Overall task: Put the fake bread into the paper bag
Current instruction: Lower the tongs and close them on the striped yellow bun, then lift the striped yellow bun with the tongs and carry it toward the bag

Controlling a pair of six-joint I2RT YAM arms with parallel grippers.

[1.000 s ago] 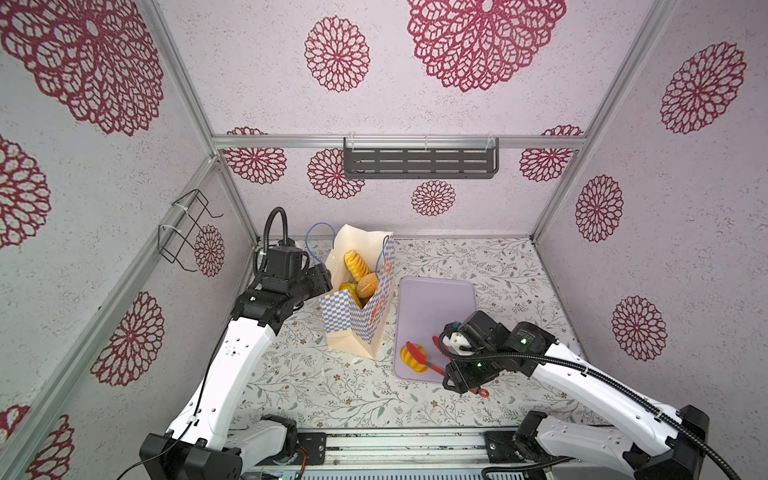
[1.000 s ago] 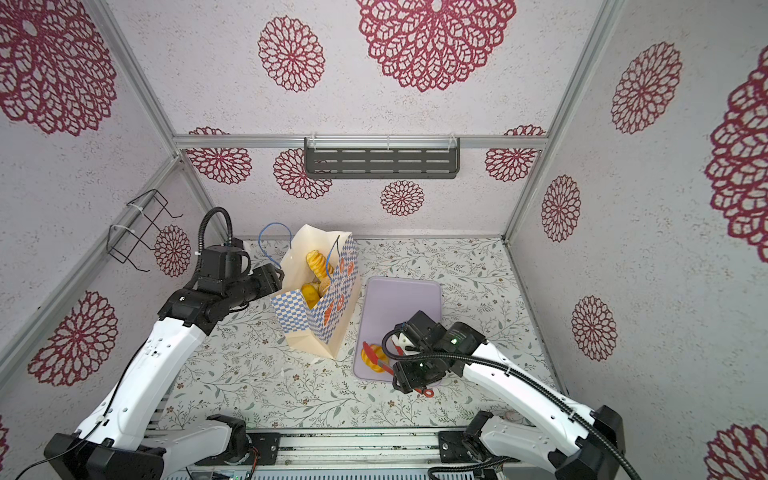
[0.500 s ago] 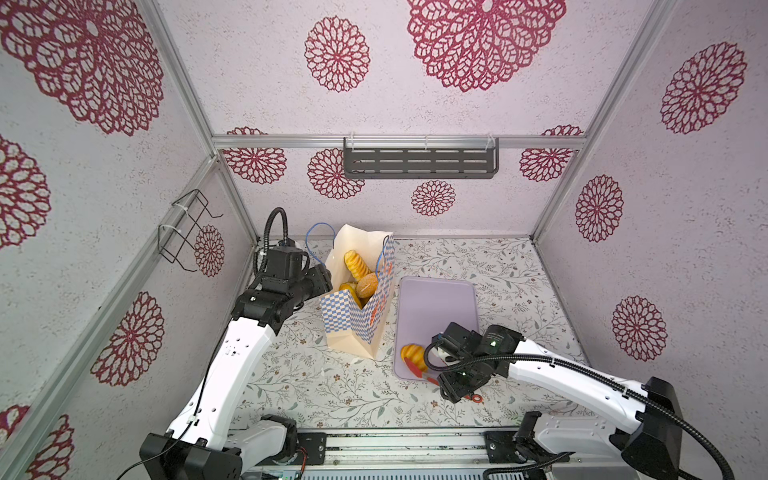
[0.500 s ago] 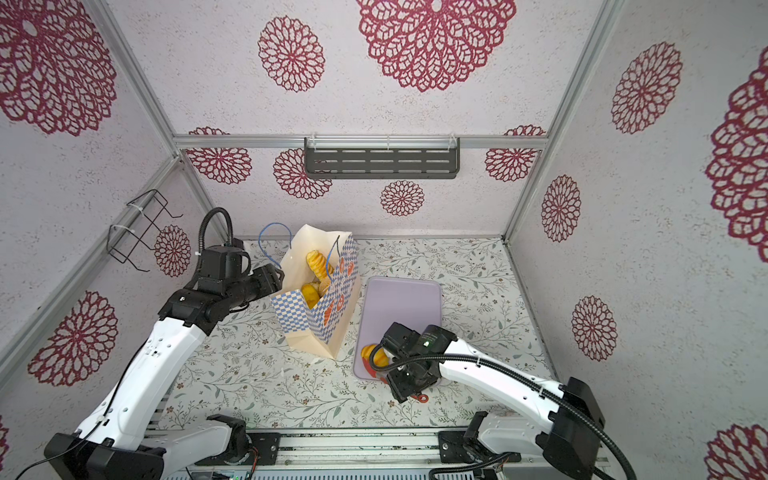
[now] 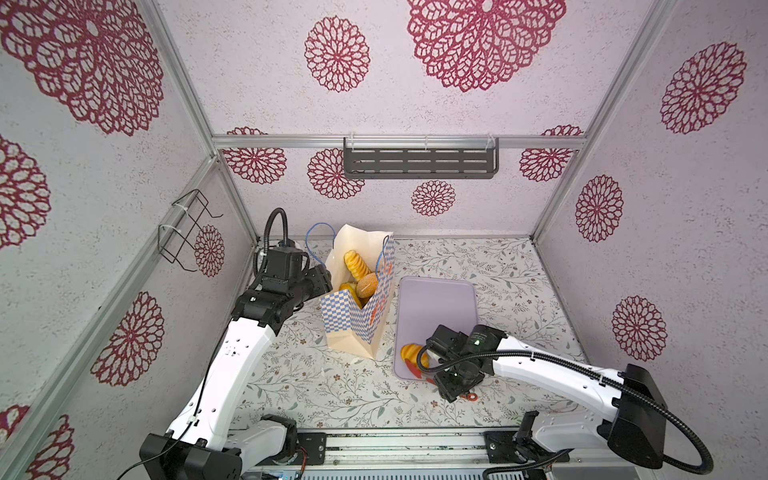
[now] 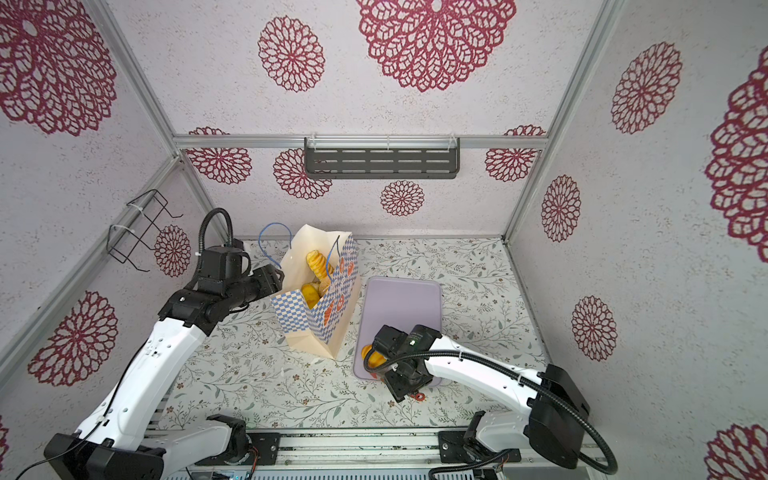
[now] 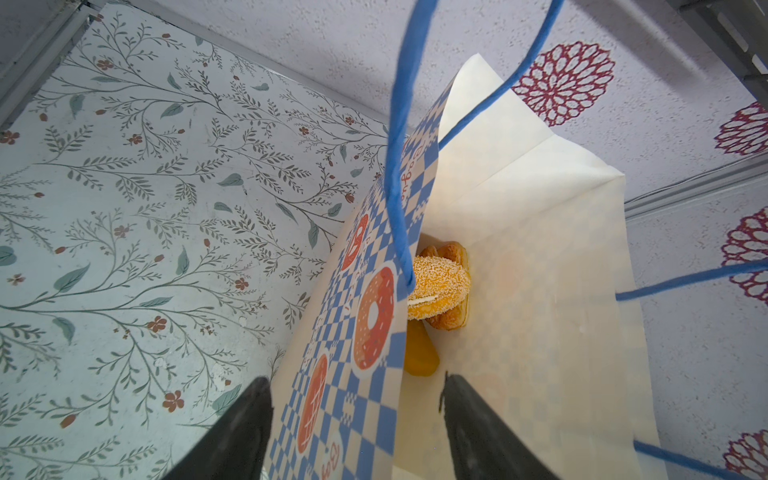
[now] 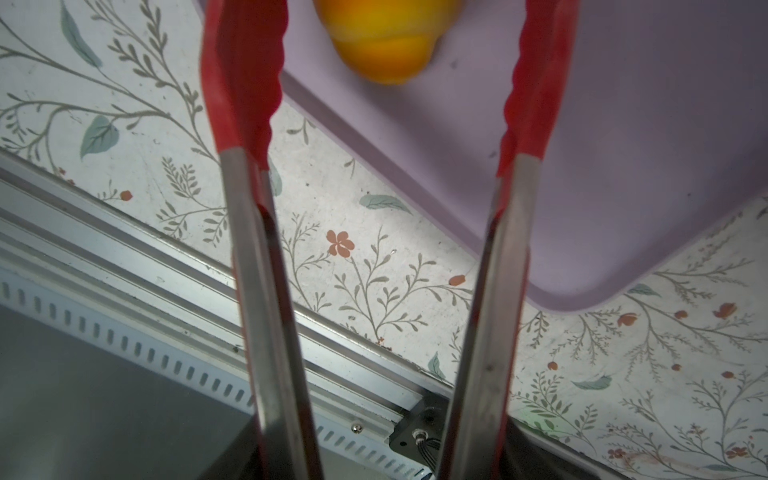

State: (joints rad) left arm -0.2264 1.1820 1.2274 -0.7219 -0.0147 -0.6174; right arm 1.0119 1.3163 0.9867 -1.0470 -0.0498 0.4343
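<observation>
The paper bag (image 5: 357,320) (image 6: 316,320) stands open left of centre with several pieces of fake bread inside; a ridged roll (image 5: 356,266) sticks up, and a seeded bun (image 7: 438,286) shows in the left wrist view. My left gripper (image 5: 322,278) (image 7: 353,380) is open, one finger outside the bag's left wall and one inside. One orange-yellow piece of fake bread (image 5: 411,353) (image 8: 386,37) lies on the lilac tray (image 5: 440,303). My right gripper (image 5: 453,374) (image 8: 374,453) is closing on red-tipped tongs (image 8: 245,83). Their spread tips flank this piece without touching it.
The tray's near corner (image 8: 602,166) lies close to the metal rail (image 8: 124,257) at the table's front edge. The bag's blue cord handles (image 7: 399,166) hang across the left wrist view. A dark shelf (image 5: 419,162) and a wire rack (image 5: 187,232) hang on the walls.
My right arm has lowered and turned its gripper, bringing the tongs' tips to either side of the bread on the tray. The left arm and the bag have not moved.
</observation>
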